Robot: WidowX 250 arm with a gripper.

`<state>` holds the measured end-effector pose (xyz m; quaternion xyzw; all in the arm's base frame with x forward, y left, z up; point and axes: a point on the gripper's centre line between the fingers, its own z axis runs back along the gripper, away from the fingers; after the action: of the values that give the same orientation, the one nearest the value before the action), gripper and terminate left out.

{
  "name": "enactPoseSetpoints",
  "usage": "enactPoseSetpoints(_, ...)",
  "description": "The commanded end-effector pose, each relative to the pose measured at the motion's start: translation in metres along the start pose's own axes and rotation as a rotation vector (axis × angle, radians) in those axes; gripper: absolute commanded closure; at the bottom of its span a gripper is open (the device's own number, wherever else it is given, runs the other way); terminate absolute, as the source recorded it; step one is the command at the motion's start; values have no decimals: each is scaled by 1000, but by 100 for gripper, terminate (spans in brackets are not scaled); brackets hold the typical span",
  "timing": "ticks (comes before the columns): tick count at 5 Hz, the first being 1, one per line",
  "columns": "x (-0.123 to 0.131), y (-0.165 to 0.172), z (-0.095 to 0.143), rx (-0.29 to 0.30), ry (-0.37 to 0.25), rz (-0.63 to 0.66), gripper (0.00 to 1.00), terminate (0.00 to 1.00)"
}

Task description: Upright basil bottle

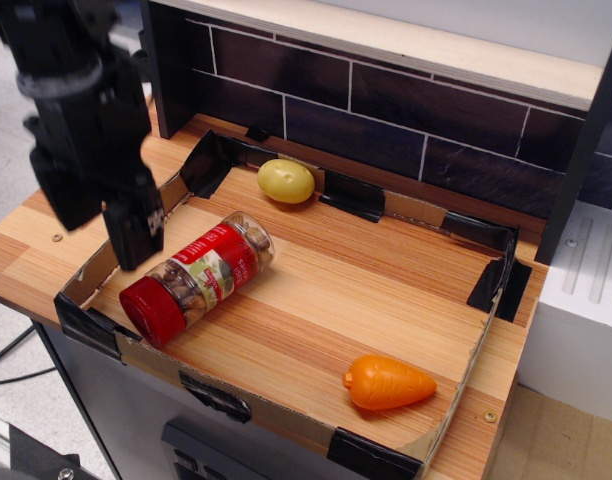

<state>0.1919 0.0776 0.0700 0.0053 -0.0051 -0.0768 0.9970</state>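
The basil bottle [208, 272] lies on its side in the left part of the cardboard tray [286, 412]. It is a clear jar with a red-and-white label and brownish contents. Its red cap [152, 311] points to the front left. My black gripper [98, 232] hangs over the tray's left wall, just left of the bottle and above it. Its jaws stand apart with nothing between them. It does not touch the bottle.
A yellow lemon-like toy [286, 181] sits at the tray's back wall. An orange carrot toy [388, 383] lies near the front right corner. A dark tiled back wall [406, 110] and a black post [582, 140] stand behind the tray.
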Motion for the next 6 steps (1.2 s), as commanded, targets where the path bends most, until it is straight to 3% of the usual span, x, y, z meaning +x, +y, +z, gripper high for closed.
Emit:
enactPoseSetpoints(1,4,-2,-14,46,-50,0,0,0)
enactPoseSetpoints(3,5,-6,-29,75,-60,7,0,0)
enactPoseSetpoints(6,6,-10,-48,90,3,-7,0,0)
